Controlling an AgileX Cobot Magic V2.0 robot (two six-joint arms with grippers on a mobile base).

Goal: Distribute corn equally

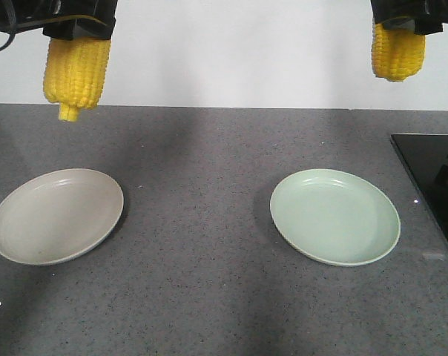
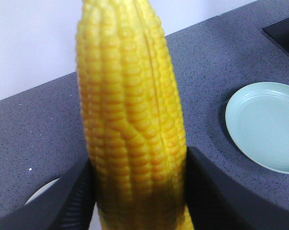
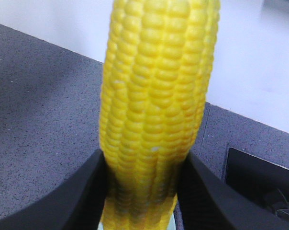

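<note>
Exterior front view: left gripper point(image 1: 77, 30) clamps left cob point(image 1: 76, 74), hanging above grey plate point(image 1: 56, 215). Right gripper point(image 1: 403, 22) clamps right cob point(image 1: 397, 52), high above green plate point(image 1: 335, 216). Both plates on dark counter point(image 1: 202, 185), well apart.

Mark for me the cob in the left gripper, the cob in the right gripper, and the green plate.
left cob point(image 1: 77, 73): front view, mid-body of the kernels below the gripper.
right cob point(image 1: 397, 52): front view, middle of the hanging part.
green plate point(image 1: 335, 215): front view, bare centre of the dish.
</note>
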